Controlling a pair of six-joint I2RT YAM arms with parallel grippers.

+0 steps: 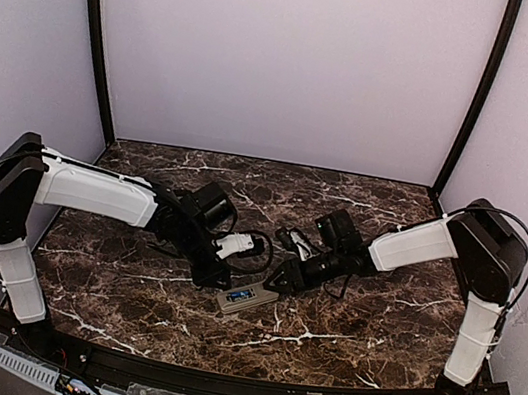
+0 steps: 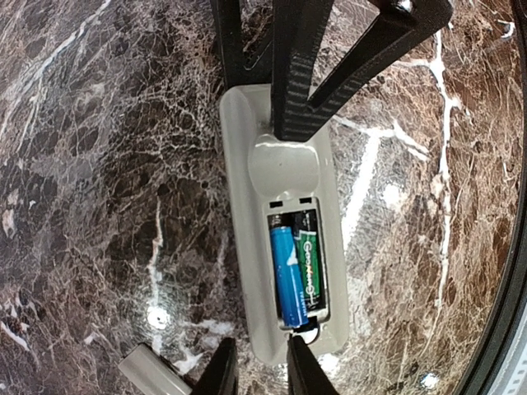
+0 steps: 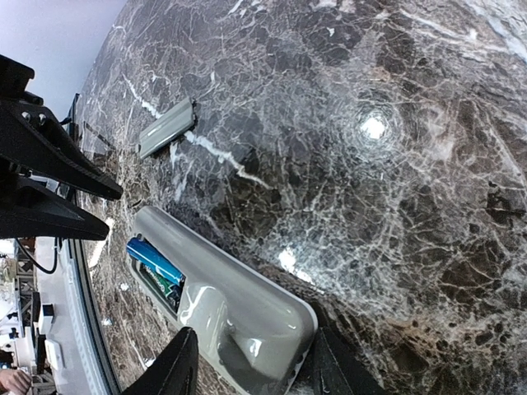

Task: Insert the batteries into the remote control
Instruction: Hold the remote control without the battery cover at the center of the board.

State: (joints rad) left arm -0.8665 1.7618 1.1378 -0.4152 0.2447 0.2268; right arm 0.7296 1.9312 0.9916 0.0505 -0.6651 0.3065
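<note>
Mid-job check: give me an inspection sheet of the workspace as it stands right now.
Surface: dark marbled table, glare spots.
Job's things: remote control back up, recess open; blue battery and green-labelled battery side by side inside.
Clutter: grey cover piece lying apart from the remote control.
Grippers: left gripper and right gripper at opposite ends of the remote control; grip unclear.
Cables: black cable looped near the left wrist.
Surroundings: plain pale walls, black corner posts.

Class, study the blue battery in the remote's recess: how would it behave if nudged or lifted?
Round and smooth, the blue battery would probably roll once outside the remote control. Its glossy wrap looks slippery. Seemingly not fully seated, it may dislodge.
</note>
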